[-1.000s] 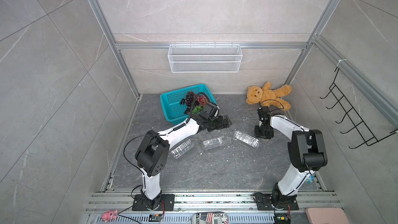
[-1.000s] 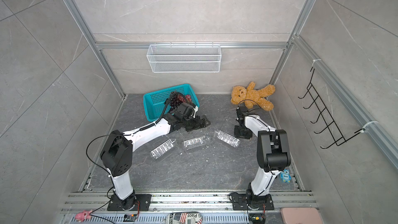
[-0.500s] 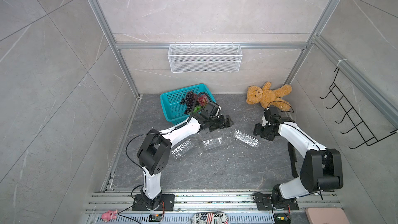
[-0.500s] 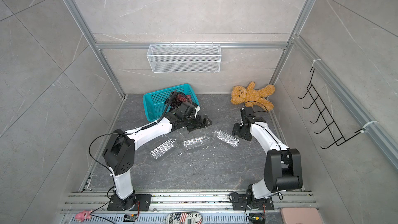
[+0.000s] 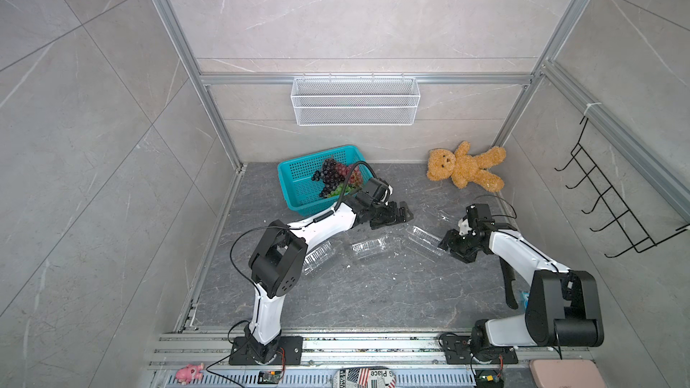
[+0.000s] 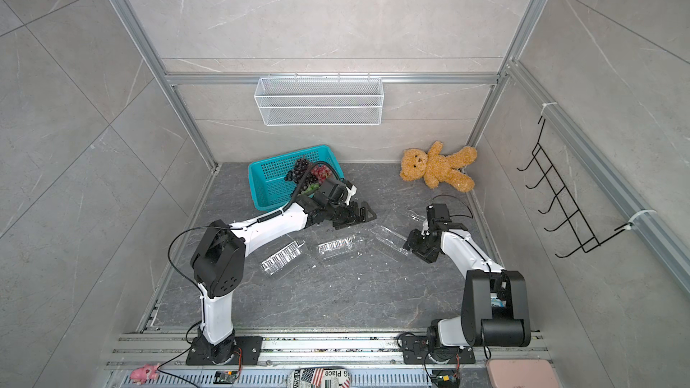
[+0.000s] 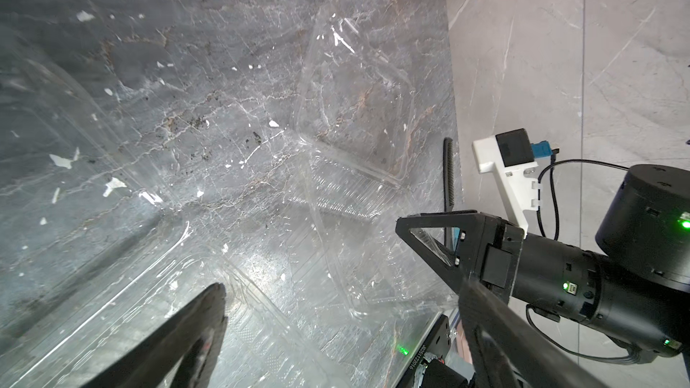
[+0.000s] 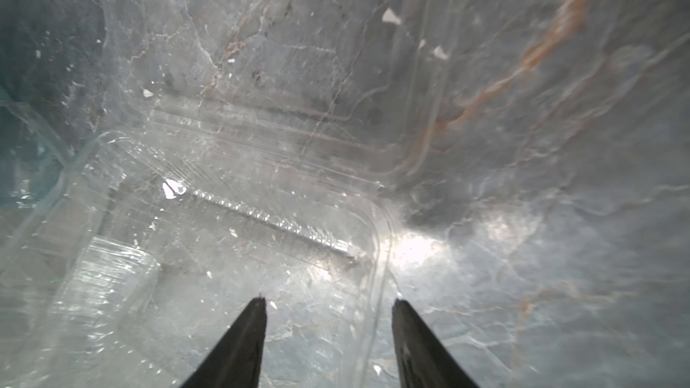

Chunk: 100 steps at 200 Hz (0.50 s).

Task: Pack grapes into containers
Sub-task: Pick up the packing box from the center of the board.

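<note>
Gripper on right arm (image 5: 448, 249), closer to container (image 5: 423, 241)

**Camera Placement**

Both top views look steeply down from high above the robot's base side, covering the whole floor (image 5: 373, 293) and the back wall (image 5: 354, 13). Each wrist view sits close over the floor, facing the clear containers (image 7: 351, 136); both show the rightmost one.

Left arm (image 5: 321, 225) and right arm (image 5: 522, 255): glossy white link shells between matte black cylindrical joint housings; black bolted base plates (image 5: 291, 350); thin black cables (image 5: 232, 251) looping beside the links; right gripper (image 8: 328, 298) with tapering black fingers (image 8: 239, 348); white screwed camera bracket (image 7: 500, 177); small green indicator lights (image 7: 566, 286).
</note>
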Tool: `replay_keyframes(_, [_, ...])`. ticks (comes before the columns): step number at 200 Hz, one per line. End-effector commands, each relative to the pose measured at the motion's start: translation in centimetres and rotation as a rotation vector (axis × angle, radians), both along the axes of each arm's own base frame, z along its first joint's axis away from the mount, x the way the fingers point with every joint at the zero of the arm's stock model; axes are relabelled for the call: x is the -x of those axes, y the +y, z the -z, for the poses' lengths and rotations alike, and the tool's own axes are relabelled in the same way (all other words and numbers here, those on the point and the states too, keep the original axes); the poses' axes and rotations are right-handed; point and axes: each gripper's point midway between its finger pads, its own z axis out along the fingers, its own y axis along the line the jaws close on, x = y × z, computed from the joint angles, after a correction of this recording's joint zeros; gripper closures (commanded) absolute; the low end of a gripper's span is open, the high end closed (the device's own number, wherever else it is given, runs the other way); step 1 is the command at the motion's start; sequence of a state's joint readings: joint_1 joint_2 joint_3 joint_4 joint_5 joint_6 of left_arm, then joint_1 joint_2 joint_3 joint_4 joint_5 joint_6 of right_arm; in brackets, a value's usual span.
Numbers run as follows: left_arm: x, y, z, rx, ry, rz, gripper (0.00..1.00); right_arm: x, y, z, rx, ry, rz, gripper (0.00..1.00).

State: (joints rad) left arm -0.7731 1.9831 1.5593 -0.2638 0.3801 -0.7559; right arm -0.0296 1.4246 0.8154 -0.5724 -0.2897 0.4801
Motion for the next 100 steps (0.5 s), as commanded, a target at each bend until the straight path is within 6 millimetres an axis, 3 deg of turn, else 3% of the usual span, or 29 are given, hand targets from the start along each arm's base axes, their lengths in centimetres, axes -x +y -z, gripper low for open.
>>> replay_keyframes(1, [0.3,-1.2,-1.2,0.043,0.003,0.038,0.00,-0.6,0.8,-0.2,-0.070,-0.036,0.035,0.47])
replay_keyframes(39, [0.5,-1.4,-0.9,0.045,0.015,0.044,0.00,-1.0,0.4,-0.1,-0.059,-0.056,0.070,0.66])
replay_keyframes(54, [0.5,-1.5,-1.0,0.048,0.014,0.045,0.00,-1.4,-0.1,-0.3,-0.030,-0.069,0.077,0.80])
replay_keyframes(79, [0.4,-1.6,-1.4,0.052,0.009,0.049,0.00,-2.3,-0.9,-1.1,0.022,-0.089,0.072,0.95])
replay_keyframes(100, [0.3,-1.7,-2.3,0.051,-0.007,0.061,0.00,-3.3,-1.9,-2.0,0.082,-0.120,0.072,1.00])
